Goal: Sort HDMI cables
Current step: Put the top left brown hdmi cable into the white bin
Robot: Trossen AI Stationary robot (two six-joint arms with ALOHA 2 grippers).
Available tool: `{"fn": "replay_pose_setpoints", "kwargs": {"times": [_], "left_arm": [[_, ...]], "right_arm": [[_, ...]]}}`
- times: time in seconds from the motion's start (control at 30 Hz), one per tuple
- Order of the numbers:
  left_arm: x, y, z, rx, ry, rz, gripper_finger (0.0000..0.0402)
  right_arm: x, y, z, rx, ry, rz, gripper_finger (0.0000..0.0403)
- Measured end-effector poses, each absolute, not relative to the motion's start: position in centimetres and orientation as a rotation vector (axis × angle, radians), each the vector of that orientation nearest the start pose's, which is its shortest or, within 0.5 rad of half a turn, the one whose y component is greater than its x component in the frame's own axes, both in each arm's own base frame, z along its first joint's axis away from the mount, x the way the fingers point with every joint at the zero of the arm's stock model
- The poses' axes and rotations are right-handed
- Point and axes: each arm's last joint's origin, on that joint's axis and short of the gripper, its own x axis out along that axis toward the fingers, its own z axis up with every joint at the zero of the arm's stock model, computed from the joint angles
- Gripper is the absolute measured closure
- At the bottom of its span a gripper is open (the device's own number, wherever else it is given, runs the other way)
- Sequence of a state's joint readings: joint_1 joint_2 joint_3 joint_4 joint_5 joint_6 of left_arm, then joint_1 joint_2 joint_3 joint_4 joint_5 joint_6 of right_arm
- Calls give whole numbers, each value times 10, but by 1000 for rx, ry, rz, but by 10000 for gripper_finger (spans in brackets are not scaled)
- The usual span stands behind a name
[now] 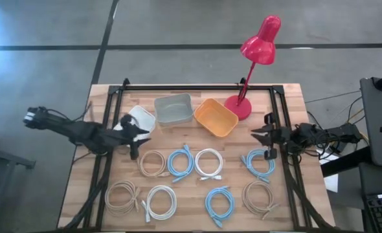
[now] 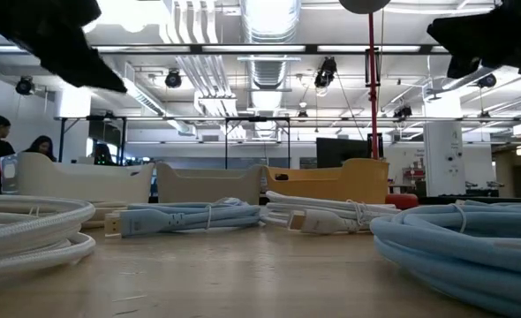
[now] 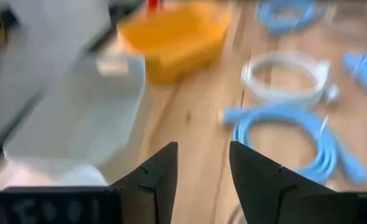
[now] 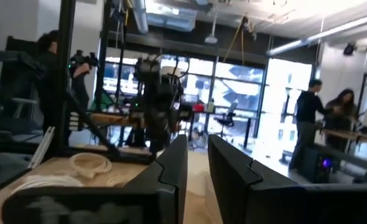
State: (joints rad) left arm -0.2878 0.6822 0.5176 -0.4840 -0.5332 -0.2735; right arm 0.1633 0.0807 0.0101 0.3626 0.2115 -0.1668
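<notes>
HDMI cables [image 1: 181, 162], round smooth coils, lie on plank table [image 1: 294, 103]; left gripper [image 1: 138, 131], nine o'clock, parted, empty; right gripper [image 1: 260, 134], three o'clock, narrowly parted, empty.

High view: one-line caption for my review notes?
Eight coiled HDMI cables lie on the wooden table before three bins, red lamp behind; left gripper at the white bin.

Eight coiled cables lie on the wooden table [image 1: 81, 188]: three tan [image 1: 153, 162], three light blue [image 1: 180, 161], two white [image 1: 208, 163]. Three bins: white [image 1: 143, 118], grey [image 1: 173, 109], orange [image 1: 215, 117]. One red lamp [image 1: 256, 58].
</notes>
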Motion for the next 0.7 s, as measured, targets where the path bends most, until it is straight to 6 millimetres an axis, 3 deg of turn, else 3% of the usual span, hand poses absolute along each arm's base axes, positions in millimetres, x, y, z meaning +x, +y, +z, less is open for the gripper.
{"fn": "replay_pose_setpoints", "kwargs": {"times": [0.13, 0.3, 0.47, 0.7], "left_arm": [[156, -33, 218, -54, 695, 268, 250], [173, -39, 196, -55, 828, 258, 245], [188, -41, 182, -122, 890, 202, 220], [200, -38, 160, -74, 993, 201, 185]], "right_arm": [[97, 10, 197, -65, -299, -66, 332], [100, 10, 190, -28, -234, -54, 294], [104, 11, 188, -61, -199, -64, 250], [106, 9, 185, -68, -162, -140, 212]]}}
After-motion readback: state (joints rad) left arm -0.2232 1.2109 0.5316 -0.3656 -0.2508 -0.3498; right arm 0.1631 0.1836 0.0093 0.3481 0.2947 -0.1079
